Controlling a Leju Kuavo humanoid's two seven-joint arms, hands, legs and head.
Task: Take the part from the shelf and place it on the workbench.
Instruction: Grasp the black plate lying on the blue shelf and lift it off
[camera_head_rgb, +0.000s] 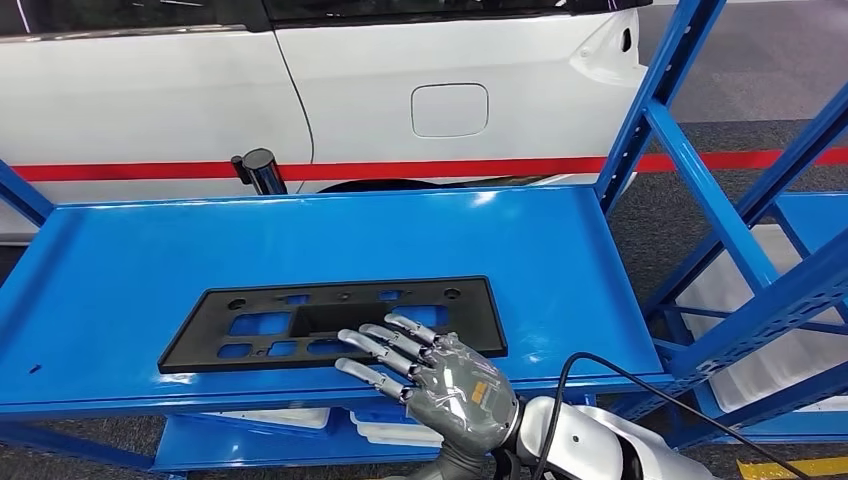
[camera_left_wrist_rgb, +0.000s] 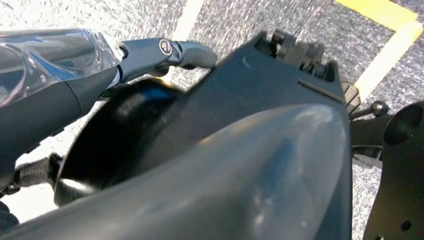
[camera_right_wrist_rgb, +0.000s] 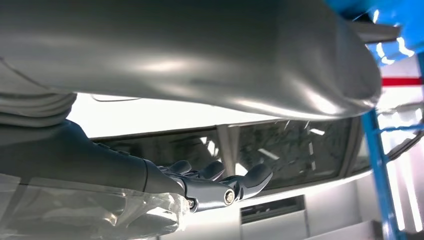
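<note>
Your right hand (camera_head_rgb: 440, 375), grey with a silver forearm, comes in low at centre-right of the head view, fingers (camera_head_rgb: 385, 343) spread and extended, holding nothing; the fingertips lie over the near edge of the part, contact not confirmable. From the left: the flat black rectangular plastic panel with cut-out windows (camera_head_rgb: 300, 320) lies flat on the glossy blue metal shelf (camera_head_rgb: 120, 270), near its front edge. Behind the shelf stands a white car body behind a red barrier belt; a short black cylinder (camera_head_rgb: 260, 170) stands at the shelf's far edge. Blue upright struts (camera_head_rgb: 700, 170) rise at right. Left wrist view: your left hand (camera_left_wrist_rgb: 150, 55) hangs over grey floor; its fingers (camera_left_wrist_rgb: 192, 52) are partly visible and you cannot tell their state.
</note>
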